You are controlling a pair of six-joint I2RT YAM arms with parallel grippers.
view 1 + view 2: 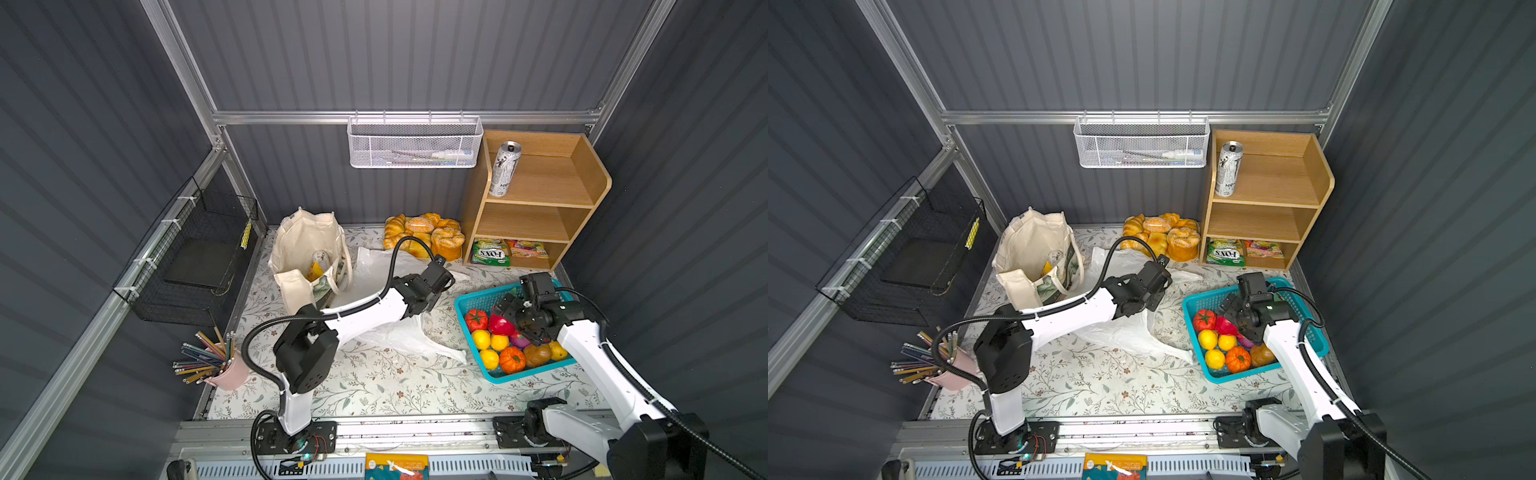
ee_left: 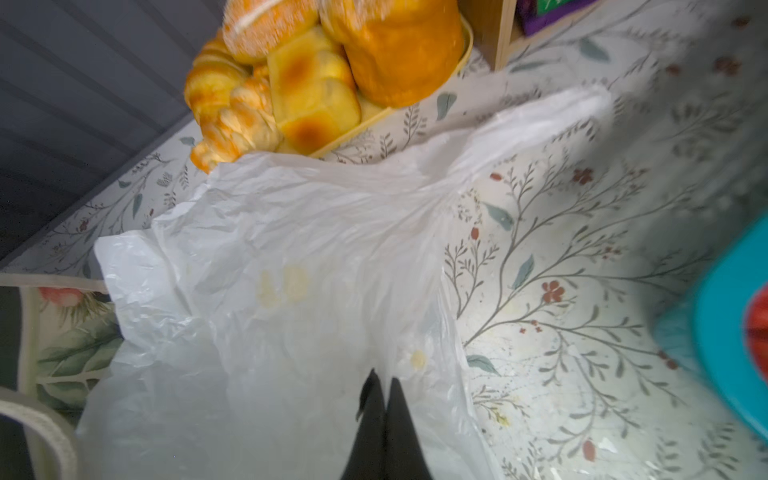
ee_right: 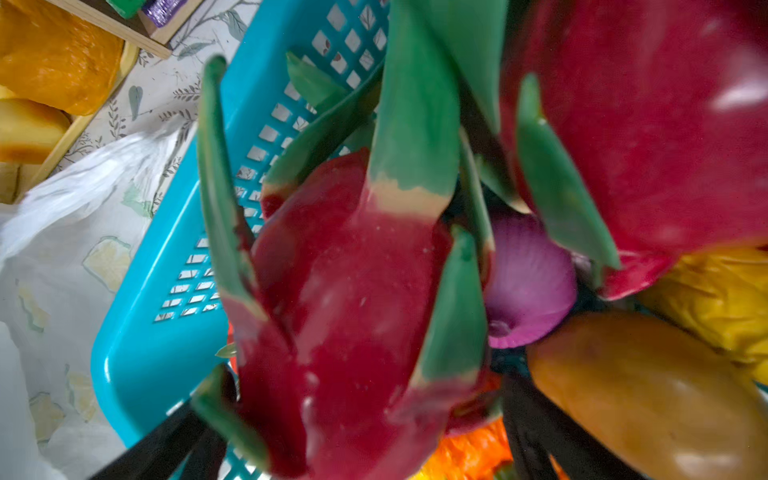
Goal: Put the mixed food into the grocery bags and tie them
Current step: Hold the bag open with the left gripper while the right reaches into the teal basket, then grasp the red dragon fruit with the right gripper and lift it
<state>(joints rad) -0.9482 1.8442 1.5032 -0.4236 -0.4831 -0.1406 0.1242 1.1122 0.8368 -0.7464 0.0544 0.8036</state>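
Floral-print cloth covers the desk (image 1: 374, 390). The left wrist view alone shows us the left fingers (image 2: 372, 411) pressed together over the crinkled, translucent plastic bag (image 2: 291, 232). Whether film is caught between them we cannot tell. In the right wrist view the right fingers (image 3: 166, 438) spread wide either side of a glossy red dragon fruit (image 3: 353, 299), inside the turquoise mesh basket (image 3: 166, 332). Only the top views show the cream canvas tote (image 1: 299, 245) standing open and the tall can (image 1: 504, 168) upright on the wooden shelf (image 1: 582, 166).
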